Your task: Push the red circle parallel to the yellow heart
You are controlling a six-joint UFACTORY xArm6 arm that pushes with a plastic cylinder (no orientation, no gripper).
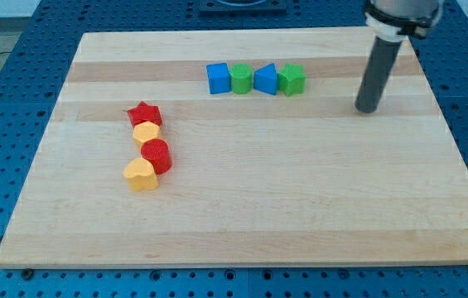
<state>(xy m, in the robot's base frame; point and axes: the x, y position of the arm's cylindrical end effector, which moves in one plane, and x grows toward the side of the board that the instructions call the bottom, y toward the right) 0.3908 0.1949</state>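
The red circle (156,155) sits at the view's left of the wooden board, touching the yellow heart (141,175) just below and left of it. A yellow block (147,133) and a red star (144,114) continue the column above the circle. My tip (367,108) rests on the board at the view's upper right, far from the red circle and to the right of the row of blue and green blocks.
Near the view's top stands a row of blocks: a blue block (218,78), a green block (240,79), a blue block (265,79), a green block (291,79). The wooden board (258,207) lies on a blue perforated table.
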